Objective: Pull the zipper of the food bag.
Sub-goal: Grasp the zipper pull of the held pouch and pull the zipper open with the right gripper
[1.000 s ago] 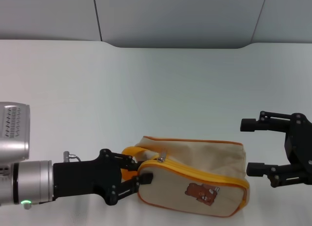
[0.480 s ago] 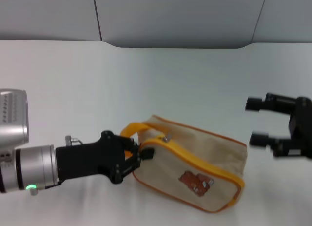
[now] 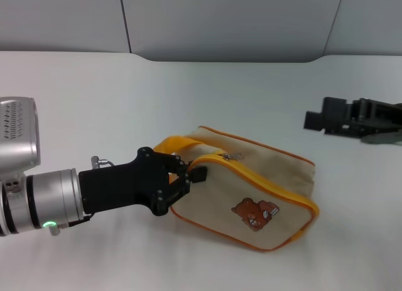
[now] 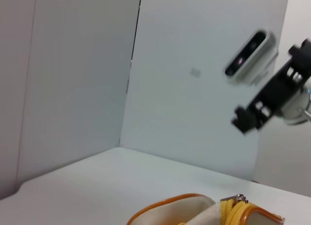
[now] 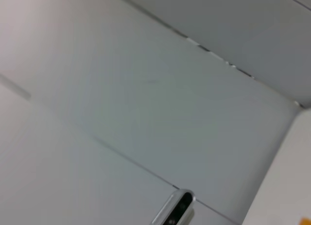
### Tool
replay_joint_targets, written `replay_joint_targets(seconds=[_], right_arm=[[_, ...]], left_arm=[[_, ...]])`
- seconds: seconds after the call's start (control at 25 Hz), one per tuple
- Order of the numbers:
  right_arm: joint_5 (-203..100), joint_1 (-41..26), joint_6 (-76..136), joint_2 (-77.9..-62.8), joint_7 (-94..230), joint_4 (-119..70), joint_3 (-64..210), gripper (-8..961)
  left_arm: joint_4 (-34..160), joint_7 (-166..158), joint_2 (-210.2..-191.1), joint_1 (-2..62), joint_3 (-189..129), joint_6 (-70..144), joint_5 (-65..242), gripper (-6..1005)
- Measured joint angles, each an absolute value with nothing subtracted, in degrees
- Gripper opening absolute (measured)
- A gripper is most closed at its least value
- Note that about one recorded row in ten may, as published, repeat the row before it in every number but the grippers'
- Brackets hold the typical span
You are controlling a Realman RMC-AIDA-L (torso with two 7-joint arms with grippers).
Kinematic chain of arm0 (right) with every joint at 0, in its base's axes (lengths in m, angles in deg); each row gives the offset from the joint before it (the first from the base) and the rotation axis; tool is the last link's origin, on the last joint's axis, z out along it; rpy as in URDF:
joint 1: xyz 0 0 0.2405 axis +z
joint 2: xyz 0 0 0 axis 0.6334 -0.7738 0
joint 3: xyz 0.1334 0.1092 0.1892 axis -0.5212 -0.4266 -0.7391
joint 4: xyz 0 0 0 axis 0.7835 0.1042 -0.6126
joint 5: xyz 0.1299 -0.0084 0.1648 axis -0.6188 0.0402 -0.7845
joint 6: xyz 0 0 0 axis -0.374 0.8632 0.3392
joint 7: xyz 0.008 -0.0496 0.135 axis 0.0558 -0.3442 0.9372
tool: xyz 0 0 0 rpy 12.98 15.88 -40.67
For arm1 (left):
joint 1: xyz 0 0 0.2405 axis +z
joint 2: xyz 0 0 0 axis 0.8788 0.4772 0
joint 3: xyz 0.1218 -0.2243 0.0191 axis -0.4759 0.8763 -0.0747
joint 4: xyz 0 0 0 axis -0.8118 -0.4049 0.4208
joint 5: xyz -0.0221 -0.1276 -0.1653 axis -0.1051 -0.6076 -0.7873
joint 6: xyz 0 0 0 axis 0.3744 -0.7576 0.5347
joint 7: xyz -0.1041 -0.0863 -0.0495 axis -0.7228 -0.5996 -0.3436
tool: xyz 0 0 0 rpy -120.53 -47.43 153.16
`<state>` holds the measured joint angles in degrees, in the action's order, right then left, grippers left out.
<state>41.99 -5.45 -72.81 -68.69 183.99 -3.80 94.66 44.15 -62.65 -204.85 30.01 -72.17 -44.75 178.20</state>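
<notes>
The food bag (image 3: 251, 200) is a cream pouch with orange-yellow piping and a brown bear picture, lying at an angle on the white table. Its zipper pull (image 3: 237, 156) is a small silver tab on the orange-yellow strip along the top edge. My left gripper (image 3: 187, 173) is shut on the bag's left end, beside the loop handle (image 3: 171, 144). My right gripper (image 3: 321, 117) is open and empty, held above the table near the bag's right end. The left wrist view shows the bag's top (image 4: 189, 211) and the zipper pull (image 4: 237, 199).
The white table (image 3: 188, 96) runs back to grey wall panels (image 3: 226, 21). The right wrist view shows mostly wall panels (image 5: 146, 89).
My left gripper has pushed forward and to the right with the bag's end, and the bag has swung to a slant. My right gripper has risen and drawn back from the bag's right end.
</notes>
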Motion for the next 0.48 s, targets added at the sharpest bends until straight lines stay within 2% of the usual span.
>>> replay_joint_targets(seconds=[0.16, 0.36, 0.48], right_arm=[[43.35, -5.57, -68.98, -70.09, 189.42, -6.18, 95.81, 832], [43.93, -6.13, -63.16, -72.62, 193.22, -10.04, 97.33, 794], [43.93, -6.29, -62.05, -72.98, 193.41, -11.52, 97.21, 772]], left_arm=[[44.13, -61.29, -204.85, 30.36, -72.16, -44.79, 177.55, 65], [44.57, -59.71, -204.91, 31.35, -72.18, -44.55, 175.8, 64], [44.9, -59.35, -204.87, 31.62, -72.31, -44.5, 175.37, 64]])
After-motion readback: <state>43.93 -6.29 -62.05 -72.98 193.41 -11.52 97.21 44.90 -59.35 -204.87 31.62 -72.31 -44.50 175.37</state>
